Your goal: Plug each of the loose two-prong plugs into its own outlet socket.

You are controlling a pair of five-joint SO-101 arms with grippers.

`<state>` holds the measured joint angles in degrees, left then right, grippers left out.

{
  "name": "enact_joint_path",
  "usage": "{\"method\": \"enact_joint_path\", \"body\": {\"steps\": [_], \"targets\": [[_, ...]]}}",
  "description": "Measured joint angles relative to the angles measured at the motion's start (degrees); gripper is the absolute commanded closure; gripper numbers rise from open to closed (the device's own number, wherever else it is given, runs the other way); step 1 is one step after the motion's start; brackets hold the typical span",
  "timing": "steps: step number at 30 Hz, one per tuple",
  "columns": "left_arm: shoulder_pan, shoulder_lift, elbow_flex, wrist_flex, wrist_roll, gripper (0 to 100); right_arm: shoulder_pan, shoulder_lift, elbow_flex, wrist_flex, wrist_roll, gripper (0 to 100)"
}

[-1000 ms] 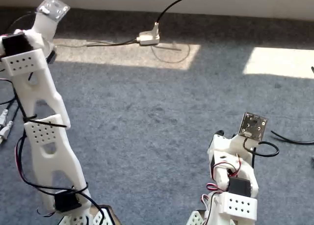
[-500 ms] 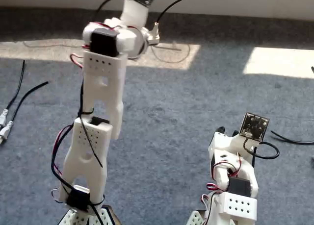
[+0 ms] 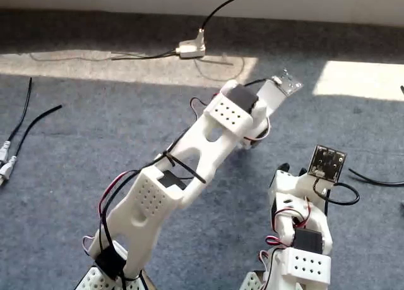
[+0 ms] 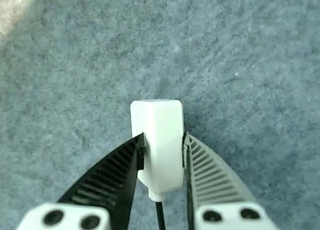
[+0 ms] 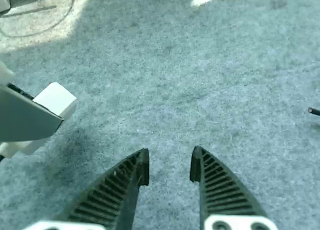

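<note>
Left pincer (image 4: 162,141): clamped on white plug (image 4: 156,120), black cord (image 4: 160,216) between the fingers.
Right pincer (image 5: 170,162): narrowly parted, over grey carpet (image 5: 225,64).

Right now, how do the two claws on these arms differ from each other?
The left gripper is shut on a white connector block with a black cord; the right gripper is open and empty. In the high view the left arm is stretched out over the carpet, the right arm folded near its base. Both grippers have ribbed fingers and face the carpet.
</note>
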<state>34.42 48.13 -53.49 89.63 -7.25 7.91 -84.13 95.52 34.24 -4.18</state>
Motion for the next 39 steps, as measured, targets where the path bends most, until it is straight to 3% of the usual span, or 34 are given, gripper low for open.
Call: {"method": "enact_joint_path", "body": {"steps": [5, 11, 16, 28, 34, 39], "targets": [[-0.4, 0.0, 8.8, -12.3, 0.0, 99, 0.0, 0.0, 0.0, 0.0, 0.0, 84.6], [-2.5, -0.1, 12.3, -18.7, 0.1, 94, 0.0, 0.0, 0.0, 0.0, 0.0, 84.6], [-5.6, -0.1, 12.3, -19.3, 0.2, 83, 0.0, 0.0, 0.0, 0.0, 0.0, 84.6], [-17.0, 0.0, 12.7, -19.3, 0.2, 82, 0.0, 0.0, 0.0, 0.0, 0.0, 84.6], [-20.5, 0.0, 12.7, -19.3, -6.0, 82, 0.0, 0.0, 0.0, 0.0, 0.0, 84.6], [-23.3, 0.0, 12.7, -19.3, -6.9, 82, 0.0, 0.0, 0.0, 0.0, 0.0, 84.6]]}}
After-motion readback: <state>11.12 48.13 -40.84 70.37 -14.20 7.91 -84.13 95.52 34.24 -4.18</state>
